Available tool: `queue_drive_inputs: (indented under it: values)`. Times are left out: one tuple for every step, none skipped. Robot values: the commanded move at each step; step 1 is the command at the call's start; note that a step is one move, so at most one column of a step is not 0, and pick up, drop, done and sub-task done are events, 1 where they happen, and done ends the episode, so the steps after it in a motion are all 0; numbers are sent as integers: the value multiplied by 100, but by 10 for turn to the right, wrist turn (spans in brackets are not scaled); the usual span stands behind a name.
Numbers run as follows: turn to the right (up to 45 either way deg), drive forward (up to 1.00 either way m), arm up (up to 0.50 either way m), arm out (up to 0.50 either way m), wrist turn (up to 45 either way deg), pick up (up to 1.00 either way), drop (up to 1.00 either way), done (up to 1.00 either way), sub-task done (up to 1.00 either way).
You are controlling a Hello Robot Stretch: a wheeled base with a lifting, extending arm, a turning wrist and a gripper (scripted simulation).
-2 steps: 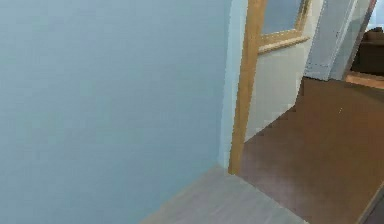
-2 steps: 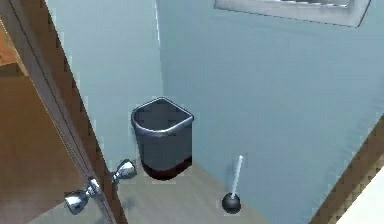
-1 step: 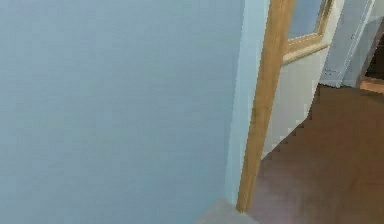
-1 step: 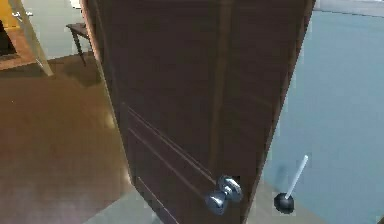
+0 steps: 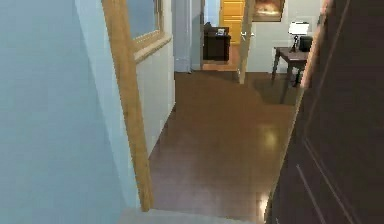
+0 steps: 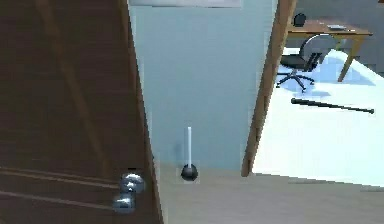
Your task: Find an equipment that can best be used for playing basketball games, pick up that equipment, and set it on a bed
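Note:
A small dark round blob (image 6: 298, 19) sits at the left end of a wooden desk (image 6: 335, 30), in a room seen through a doorway on the arm side view's right. It is too small to name. In the forward view a brown wood floor (image 5: 225, 130) runs ahead down a hallway.
A dark wooden door (image 6: 65, 110) with round knobs (image 6: 130, 184) stands at the arm side view's left. A plunger (image 6: 188, 165) leans by the pale blue wall. An office chair (image 6: 305, 58) and a dark bat (image 6: 330, 105) are in the far room. A side table (image 5: 290, 62) with a lamp (image 5: 299, 34) and a dark cabinet (image 5: 216, 44) lie ahead.

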Motion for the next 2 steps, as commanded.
queue_drive_inputs:
  values:
    - [0,30,0,0,0,0,0,0,0]
    - [0,80,0,0,0,0,0,0,0]
